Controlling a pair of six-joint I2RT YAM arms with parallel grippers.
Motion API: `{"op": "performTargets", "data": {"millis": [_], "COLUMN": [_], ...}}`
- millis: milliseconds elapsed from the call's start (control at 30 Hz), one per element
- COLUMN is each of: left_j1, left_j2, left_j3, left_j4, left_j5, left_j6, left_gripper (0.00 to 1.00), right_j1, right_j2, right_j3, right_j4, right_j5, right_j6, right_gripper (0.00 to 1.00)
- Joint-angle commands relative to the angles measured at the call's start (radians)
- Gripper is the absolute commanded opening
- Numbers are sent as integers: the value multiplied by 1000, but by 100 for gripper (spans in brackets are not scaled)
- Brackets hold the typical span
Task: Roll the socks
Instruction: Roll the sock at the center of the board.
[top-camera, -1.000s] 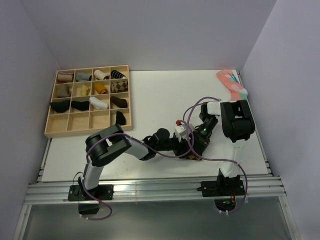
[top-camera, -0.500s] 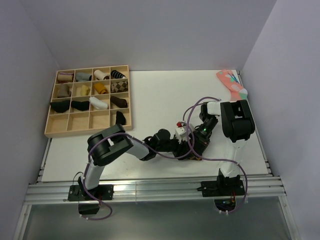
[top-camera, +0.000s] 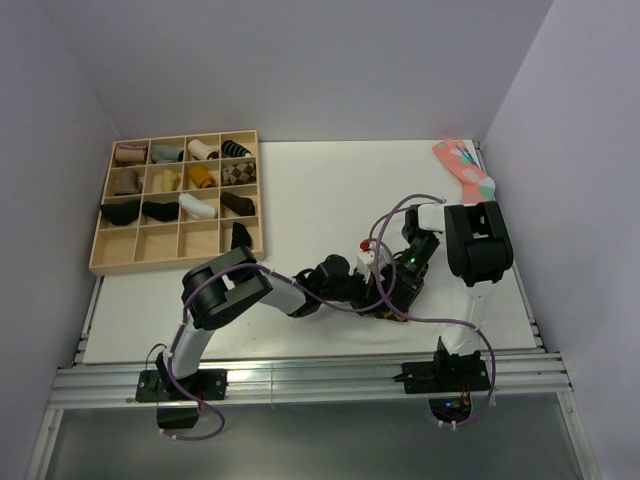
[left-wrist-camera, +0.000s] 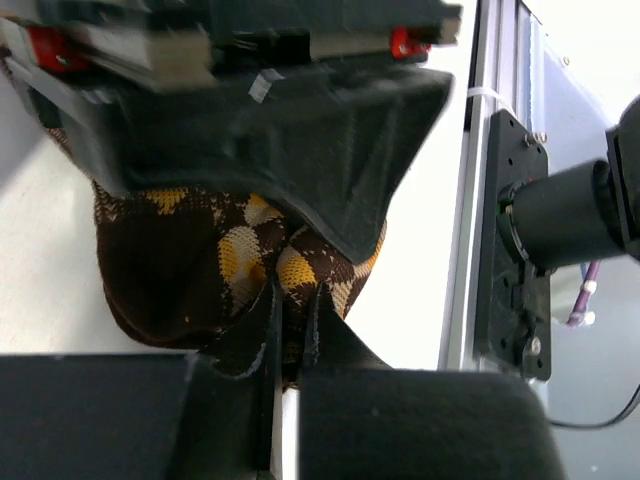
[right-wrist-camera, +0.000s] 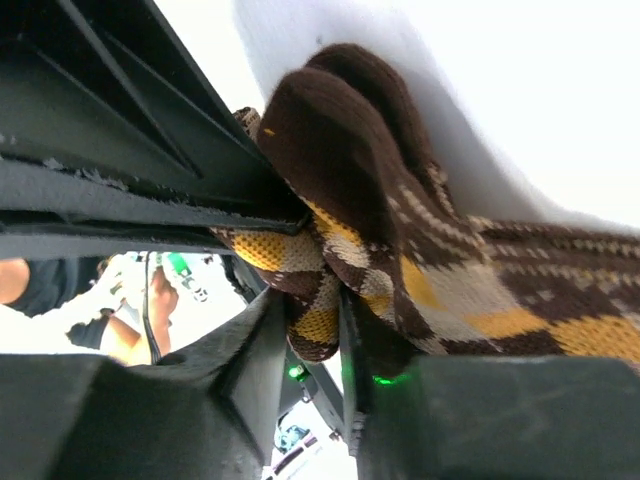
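The socks (left-wrist-camera: 190, 270) are a bunched dark brown knit with orange-tan diamonds, lying near the table's front edge, right of centre. In the top view both grippers cover them almost entirely. My left gripper (left-wrist-camera: 290, 305) (top-camera: 373, 286) is shut, pinching a fold of the socks between its fingertips. My right gripper (right-wrist-camera: 315, 315) (top-camera: 399, 288) comes from the opposite side and is shut on another fold of the socks (right-wrist-camera: 450, 270). The two grippers stand nose to nose, the right one's body (left-wrist-camera: 300, 130) filling the top of the left wrist view.
A wooden compartment tray (top-camera: 100, 262) with several rolled socks stands at the back left. A pink sock with teal patches (top-camera: 462, 168) lies at the far right corner. The metal rail (top-camera: 300, 375) and the right arm's base (left-wrist-camera: 520, 250) are close in front of the grippers.
My left gripper has closed from half open onto the sock fold, and its arm has shifted slightly right toward the right gripper. The right gripper keeps its hold.
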Motion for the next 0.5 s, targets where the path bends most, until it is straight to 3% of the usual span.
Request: {"op": "performTargets", "data": {"millis": [0, 167, 467], "left_j1": [-13, -63, -73], "left_j2": [9, 2, -10], "left_j3": [75, 171, 202], "left_j4": [-162, -465, -643], "left_j5": [-88, -283, -395], "left_j6": [-28, -52, -163], "left_gripper": [0, 0, 0], "right_j1": [-6, -30, -185], "right_j2": [-50, -126, -204], "right_j3": [-29, -28, 46], "right_j4": [197, 247, 338], "right_j5": [86, 56, 8], "right_j6": [-10, 47, 199], "right_gripper": [34, 47, 49]}}
